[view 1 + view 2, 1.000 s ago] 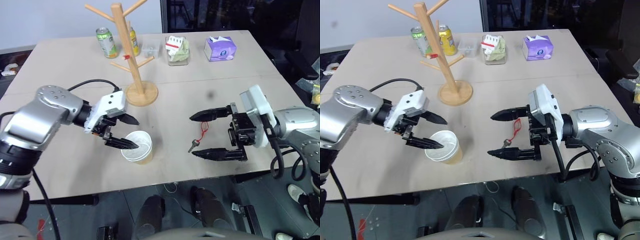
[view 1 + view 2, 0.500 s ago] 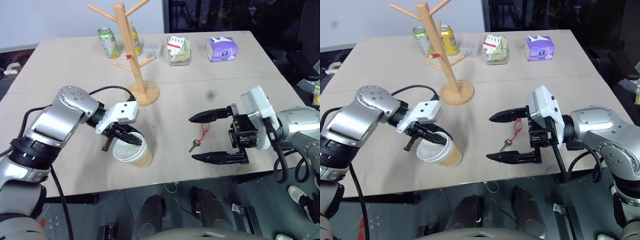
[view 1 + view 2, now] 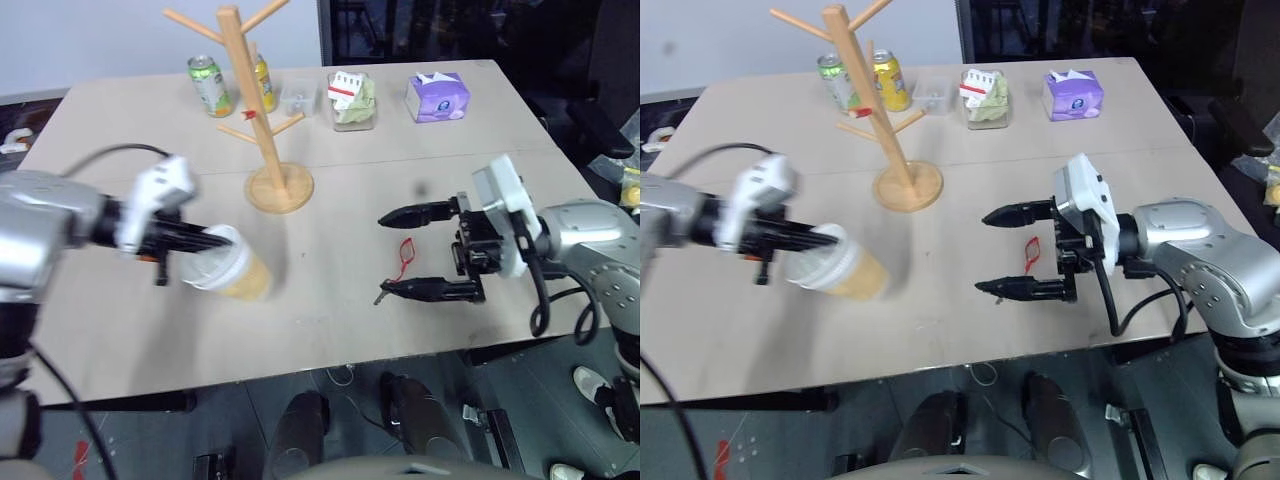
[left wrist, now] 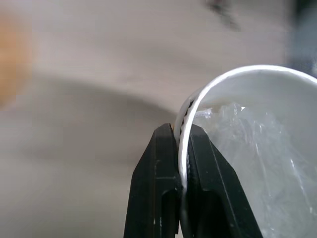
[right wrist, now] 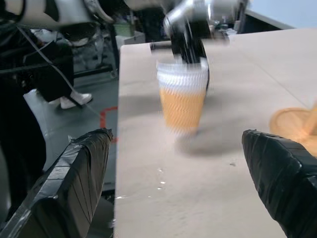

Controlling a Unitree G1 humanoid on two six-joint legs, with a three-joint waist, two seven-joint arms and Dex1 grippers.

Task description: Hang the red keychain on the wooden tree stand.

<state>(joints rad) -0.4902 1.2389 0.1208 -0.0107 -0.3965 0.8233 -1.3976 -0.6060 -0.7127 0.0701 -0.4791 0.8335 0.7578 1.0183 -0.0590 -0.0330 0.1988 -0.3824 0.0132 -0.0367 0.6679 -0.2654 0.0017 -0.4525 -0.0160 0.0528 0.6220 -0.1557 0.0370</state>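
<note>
Red cord is what you are after: the red keychain (image 3: 404, 253) lies flat on the bench (image 3: 400, 150), well apart from the wooden tree stand (image 3: 262, 110) and on the right-arm side of its disc base, with the small key at the cord's near end. The right tool (image 3: 399, 252) brackets it, fingers spread as wide as they go, one above the loop and one just at the key, touching neither as far as you can tell. To do this step well, bring the tool down so one finger slides under or against the cord, not the key, and close on the loop's middle, leaving an open bight to drop over a peg. Meanwhile the left tool (image 4: 177, 171) is pressed together on the rim of the paper cup (image 3: 226, 268), pinching its white lip with the cup tilted, on the opposite side of the stand's base from the keychain. Keep that cup steady and clear of the stand so your path to the pegs stays free.
</note>
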